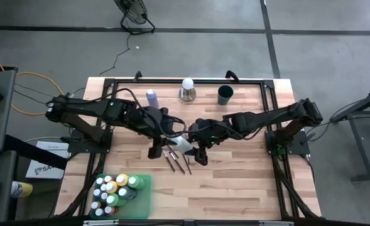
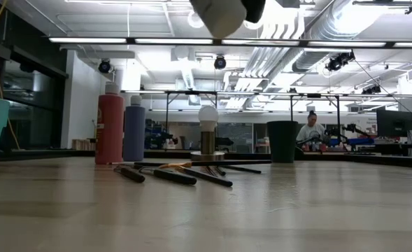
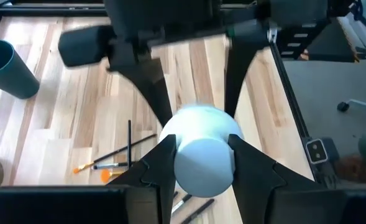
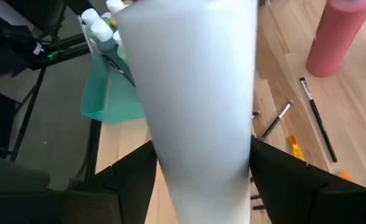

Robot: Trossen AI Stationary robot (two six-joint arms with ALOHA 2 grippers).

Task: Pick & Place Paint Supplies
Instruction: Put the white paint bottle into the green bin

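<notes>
Halfway or so through, pinching a white plastic paint bottle (image 3: 201, 171) in the left gripper (image 3: 201, 146) above the bench's middle, flanking it with the right gripper (image 4: 201, 146) (hold impossible to tell), leaving thin dark brushes (image 1: 175, 160), a tall pink bottle (image 2: 110, 129) and a blue-purple bottle (image 2: 133, 133) outside the bottle-filled green plastic tray (image 1: 144, 202) at the near-left corner.

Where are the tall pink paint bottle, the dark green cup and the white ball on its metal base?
Tall pink paint bottle (image 2: 110, 129), low view, its middle.
Dark green cup (image 1: 225, 95), high view, its rim.
White ball on metal base (image 2: 208, 115), low view, the ball.
</notes>
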